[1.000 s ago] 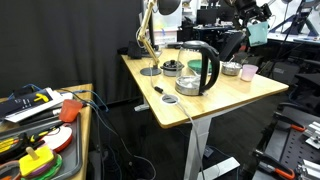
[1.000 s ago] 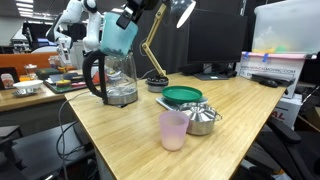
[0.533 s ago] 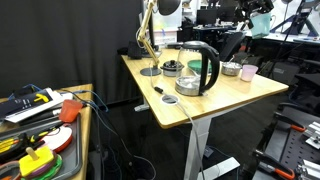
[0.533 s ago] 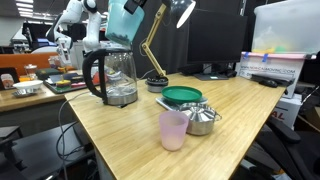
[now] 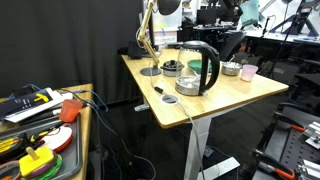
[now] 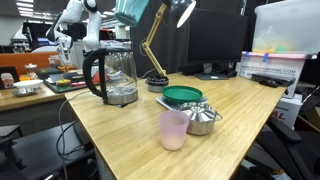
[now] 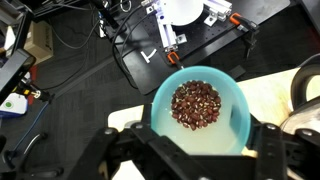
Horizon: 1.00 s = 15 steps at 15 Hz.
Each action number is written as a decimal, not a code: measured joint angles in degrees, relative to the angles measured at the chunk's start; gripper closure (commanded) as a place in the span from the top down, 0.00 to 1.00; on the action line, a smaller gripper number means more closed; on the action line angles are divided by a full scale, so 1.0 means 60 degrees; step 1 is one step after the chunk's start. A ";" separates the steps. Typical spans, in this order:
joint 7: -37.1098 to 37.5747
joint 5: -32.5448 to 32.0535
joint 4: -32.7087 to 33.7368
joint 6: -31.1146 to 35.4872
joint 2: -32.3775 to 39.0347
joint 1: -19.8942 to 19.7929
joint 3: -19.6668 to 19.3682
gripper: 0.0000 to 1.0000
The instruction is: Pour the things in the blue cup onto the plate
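Note:
My gripper (image 7: pixel 200 152) is shut on the blue cup (image 7: pixel 200 112), a light teal tumbler filled with red-brown beans (image 7: pixel 196 104). I hold it high above the wooden table, at the top edge of both exterior views (image 5: pixel 250 9) (image 6: pixel 132 10). The green plate (image 6: pixel 182 96) lies on the table well below the cup, beside the glass kettle (image 6: pixel 112 76). In an exterior view the plate shows as a green patch behind the kettle (image 5: pixel 200 68). The gripper body is mostly cut off by the frame tops.
A pale pink cup (image 6: pixel 174 130) and a metal bowl (image 6: pixel 203 118) stand near the plate. A desk lamp (image 6: pixel 155 55) stands at the back of the table (image 6: pixel 110 140). A side table with tools (image 5: pixel 40 115) stands apart. Monitors and clutter lie behind.
The gripper has lifted the blue cup steadily upward, from about kettle-top height to the top edge of both exterior views. Things on the table have not moved.

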 measured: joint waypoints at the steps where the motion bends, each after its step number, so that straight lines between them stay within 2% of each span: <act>1: -0.0010 -0.0011 0.0170 -0.0032 0.0100 -0.0003 -0.0001 0.79; 13: -0.0007 -0.0011 0.0117 -0.0028 0.0121 -0.0001 0.0001 0.79; 14: -0.0007 -0.0011 0.0117 -0.0028 0.0121 -0.0001 0.0001 0.54; 15: -0.0007 -0.0011 0.0117 -0.0028 0.0121 -0.0001 0.0001 0.54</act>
